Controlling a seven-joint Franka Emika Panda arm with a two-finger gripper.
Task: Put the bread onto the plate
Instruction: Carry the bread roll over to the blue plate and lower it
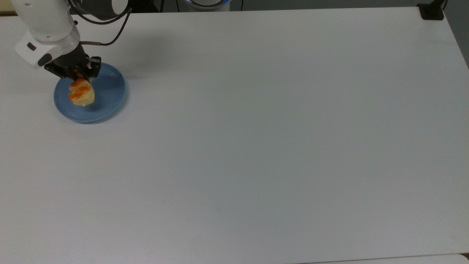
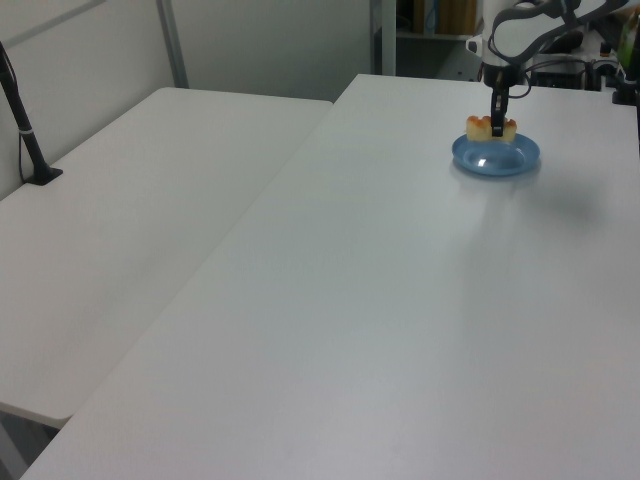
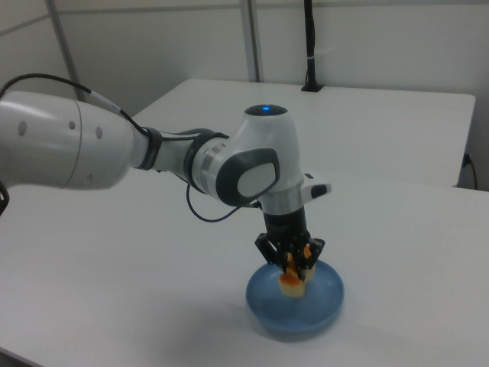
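pale orange-striped bread (image 1: 81,94), blue plate (image 1: 110,95)

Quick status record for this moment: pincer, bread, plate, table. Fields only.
pincer: shut on the bread, pointing down over the plate
bread: held in the pincer, over the plate's inside, toward the top view's left; contact with the plate unclear
plate: flat on the table, near the top view's upper left corner
table: white

A robot arm (image 3: 84,145) with glossy white rounded shells and dark grey joint rings. A small blue light (image 3: 263,108) glows on top of one joint. A thin black cable (image 3: 202,210) loops alongside. The tool (image 3: 291,256) is black.
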